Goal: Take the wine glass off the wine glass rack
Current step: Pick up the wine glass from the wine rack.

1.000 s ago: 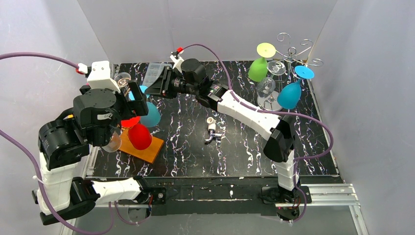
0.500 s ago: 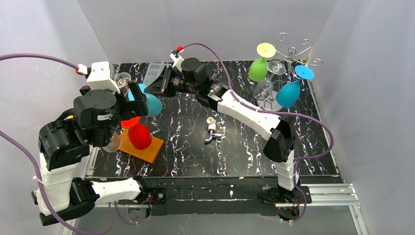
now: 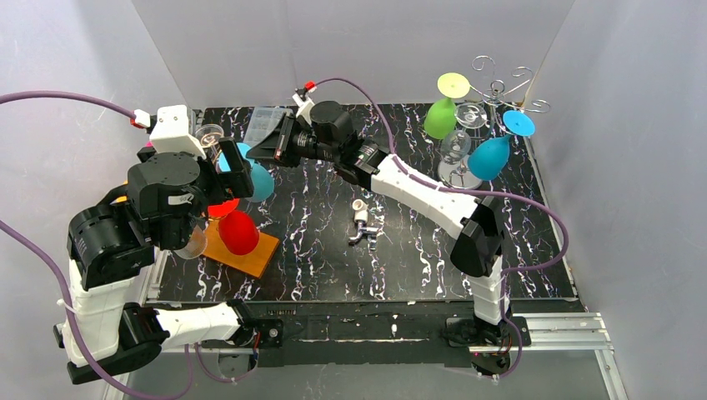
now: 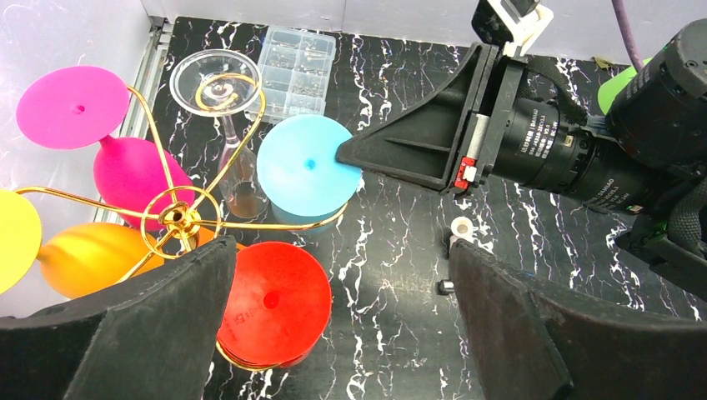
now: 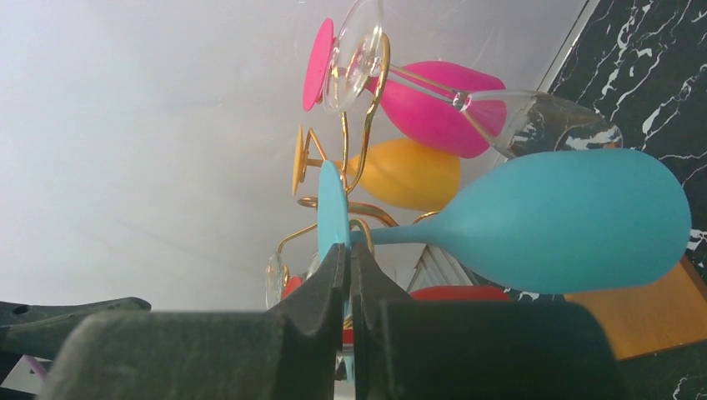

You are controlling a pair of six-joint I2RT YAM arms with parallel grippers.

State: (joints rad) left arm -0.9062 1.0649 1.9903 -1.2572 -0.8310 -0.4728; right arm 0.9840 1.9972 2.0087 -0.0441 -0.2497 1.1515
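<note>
A gold wire wine glass rack (image 4: 177, 218) stands at the table's left on an orange board. On it a blue wine glass (image 5: 567, 221) hangs upside down; from above, its round foot (image 4: 304, 164) shows. My right gripper (image 5: 348, 250) is shut on the rim of that foot, and its black tip (image 4: 350, 154) comes in from the right. My left gripper (image 4: 342, 246) hovers open above the rack with nothing between its fingers. The top view shows the blue glass (image 3: 258, 179) beside the left wrist.
The gold rack also carries red (image 4: 271, 304), pink (image 4: 125, 171), orange (image 4: 83, 254) and clear (image 4: 218, 79) glasses. A silver rack (image 3: 500, 87) at back right holds green (image 3: 439, 117), blue (image 3: 492, 158) and clear glasses. A clear parts box (image 3: 265, 125) and small fittings (image 3: 363, 221) lie on the table.
My right gripper has shut on the blue glass's foot, and the glass has shifted slightly towards the back. The left arm has stayed in place, open.
</note>
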